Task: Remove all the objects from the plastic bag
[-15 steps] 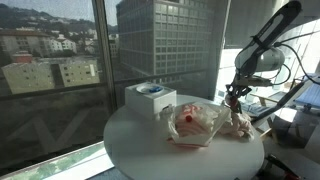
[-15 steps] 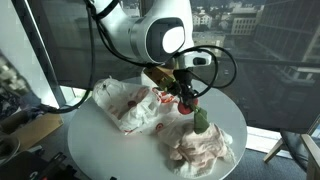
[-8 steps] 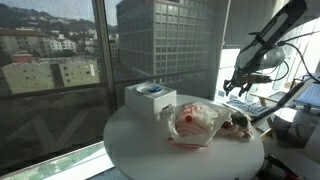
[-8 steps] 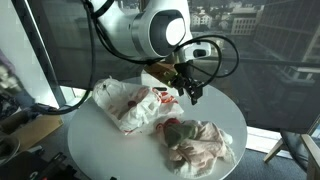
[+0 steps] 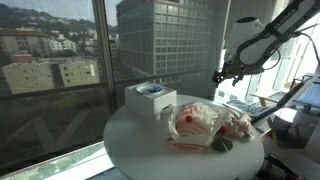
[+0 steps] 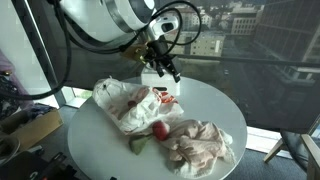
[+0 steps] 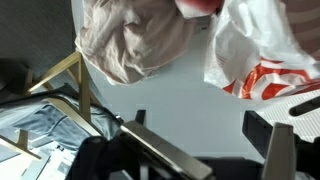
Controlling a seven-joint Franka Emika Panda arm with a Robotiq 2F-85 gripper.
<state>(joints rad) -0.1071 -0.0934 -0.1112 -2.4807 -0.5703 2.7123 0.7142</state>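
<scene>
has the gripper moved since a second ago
Yes. The gripper has lifted up off the pale crumpled pile and shifted toward the white box; its jaws are open and empty.

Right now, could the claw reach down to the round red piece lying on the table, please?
Probably yes. The claw hangs open and raised, and the red piece lies uncovered between the bag and the crumpled pale cloth. Nothing covers it, though the green piece sits close beside it.
</scene>
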